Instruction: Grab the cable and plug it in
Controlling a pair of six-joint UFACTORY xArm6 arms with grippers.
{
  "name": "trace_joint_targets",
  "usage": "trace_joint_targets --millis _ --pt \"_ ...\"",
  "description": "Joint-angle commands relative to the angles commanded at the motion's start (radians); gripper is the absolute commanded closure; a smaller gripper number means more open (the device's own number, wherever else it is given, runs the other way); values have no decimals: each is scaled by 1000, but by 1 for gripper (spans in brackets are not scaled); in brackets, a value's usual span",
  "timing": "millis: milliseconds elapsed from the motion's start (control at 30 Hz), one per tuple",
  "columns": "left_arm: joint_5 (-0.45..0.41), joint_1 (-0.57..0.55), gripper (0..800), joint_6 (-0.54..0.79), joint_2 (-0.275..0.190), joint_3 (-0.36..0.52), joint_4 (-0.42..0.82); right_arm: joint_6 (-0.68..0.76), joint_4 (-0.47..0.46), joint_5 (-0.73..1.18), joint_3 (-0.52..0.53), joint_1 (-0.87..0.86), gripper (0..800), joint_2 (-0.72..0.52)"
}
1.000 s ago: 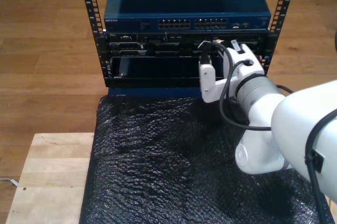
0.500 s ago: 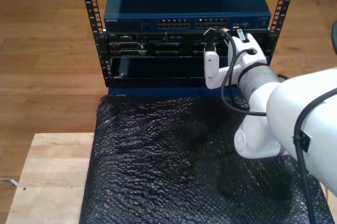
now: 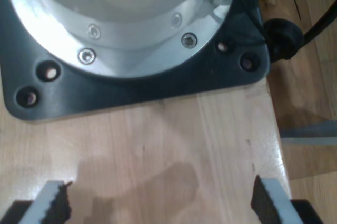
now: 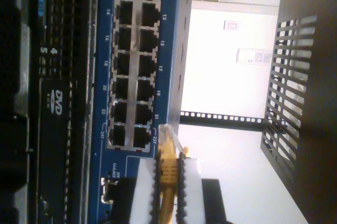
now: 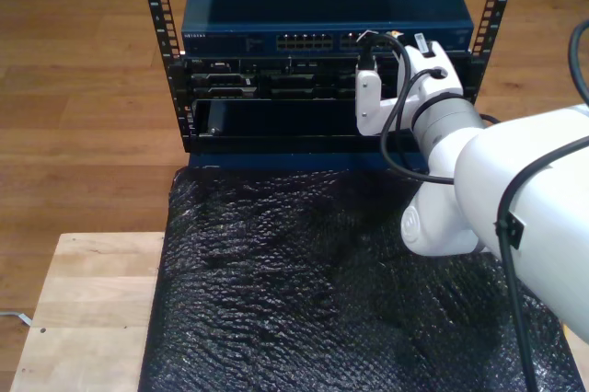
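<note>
The yellow-orange cable [image 4: 167, 174] is pinched between the white pads of my second gripper [image 4: 168, 187], which is shut on it. Its clear plug tip [image 4: 168, 139] sticks out just past the pads, beside the end ports [image 4: 136, 135] of the blue network switch [image 4: 105, 66]. Whether the plug touches the switch face I cannot tell. In the exterior view the second arm's white wrist [image 5: 409, 88] reaches up to the switch's [image 5: 327, 38] port row at the exterior view's right. My first gripper [image 3: 160, 203] stands open over a wooden tabletop [image 3: 158, 150], with nothing between its fingertips [image 3: 50, 203].
The switch sits at the top of a black rack [image 5: 152, 33], above darker server units [image 5: 276, 88]. A black bubble-wrap mat [image 5: 294, 272] covers the table in front. A black and silver arm base plate [image 3: 131, 77] lies just ahead of my first gripper.
The second arm has risen from the lower rack units to the switch's port row, carrying the cable with it.
</note>
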Motion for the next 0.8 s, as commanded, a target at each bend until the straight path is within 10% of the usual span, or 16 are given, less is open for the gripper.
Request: trace_joint_targets --millis 800 --pt "0 -2 0 0 0 0 0 0 78 -77 40 3 800 -3"
